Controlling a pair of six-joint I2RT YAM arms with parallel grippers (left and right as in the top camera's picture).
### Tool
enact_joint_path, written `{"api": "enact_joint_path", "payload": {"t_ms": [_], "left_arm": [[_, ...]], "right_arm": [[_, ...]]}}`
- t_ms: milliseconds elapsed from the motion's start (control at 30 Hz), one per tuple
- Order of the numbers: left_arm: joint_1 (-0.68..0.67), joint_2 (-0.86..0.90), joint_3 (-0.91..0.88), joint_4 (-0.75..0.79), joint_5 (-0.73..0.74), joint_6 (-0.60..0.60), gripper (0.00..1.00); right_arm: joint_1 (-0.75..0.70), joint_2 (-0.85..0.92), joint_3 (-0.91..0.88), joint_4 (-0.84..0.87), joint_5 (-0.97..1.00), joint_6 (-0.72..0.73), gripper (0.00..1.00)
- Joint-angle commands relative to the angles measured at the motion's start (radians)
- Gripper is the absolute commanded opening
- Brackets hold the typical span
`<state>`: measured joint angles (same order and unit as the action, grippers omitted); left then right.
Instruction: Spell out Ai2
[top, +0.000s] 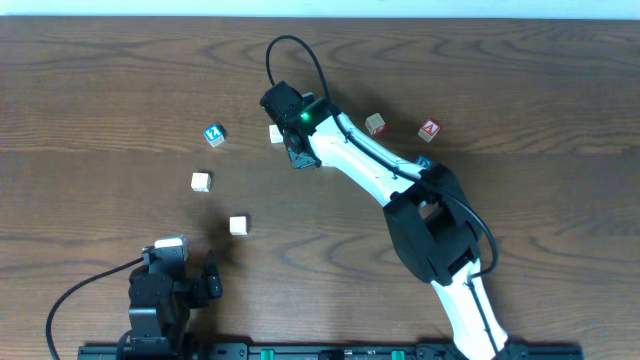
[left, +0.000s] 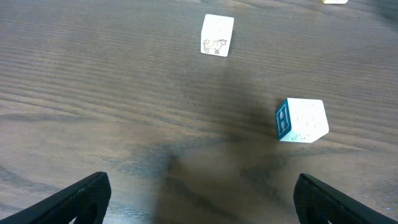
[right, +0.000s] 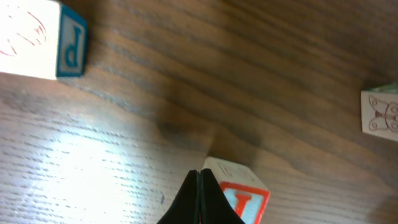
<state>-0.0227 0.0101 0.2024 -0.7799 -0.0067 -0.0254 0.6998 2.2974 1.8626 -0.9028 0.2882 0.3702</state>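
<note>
Dark wood-grain table (top: 100, 80) fills every view. I note the white-and-black right arm (top: 360, 165) reaching to upper centre. The right gripper (right: 200, 186) has its fingers pressed together with nothing held, just beside the small wooden cube with a red I (right: 242, 193). The left gripper (left: 202, 193) stands spread wide and empty at the near edge. The small wooden cube with a blue 2 (top: 214, 135) lies left of that arm. The small wooden cube with a red A (top: 429, 130) lies well right.
</note>
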Motion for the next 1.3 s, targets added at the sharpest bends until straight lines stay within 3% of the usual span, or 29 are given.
{"api": "enact_joint_path", "payload": {"t_ms": [0,233,567,933,1267], "left_arm": [[-0.003,-0.006,-0.023,-0.033,-0.007,0.003,0.95],[-0.003,-0.006,-0.023,-0.033,-0.007,0.004,0.95],[-0.003,-0.006,-0.023,-0.033,-0.007,0.003,0.95],[-0.003,-0.006,-0.023,-0.033,-0.007,0.003,0.95],[-0.003,-0.006,-0.023,-0.033,-0.007,0.003,0.95]], "right_arm": [[0.008,0.011,-0.002,0.018,0.018,-0.012,0.02],[0.008,0.003,0.078,0.016,0.018,-0.013,0.01],[0.008,-0.009,0.329,-0.118,-0.046,-0.076,0.02],[0.039,-0.009,0.343,-0.097,-0.166,-0.148,0.01],[0.045,-0.106,0.357,-0.220,-0.166,-0.172,0.02]]}}
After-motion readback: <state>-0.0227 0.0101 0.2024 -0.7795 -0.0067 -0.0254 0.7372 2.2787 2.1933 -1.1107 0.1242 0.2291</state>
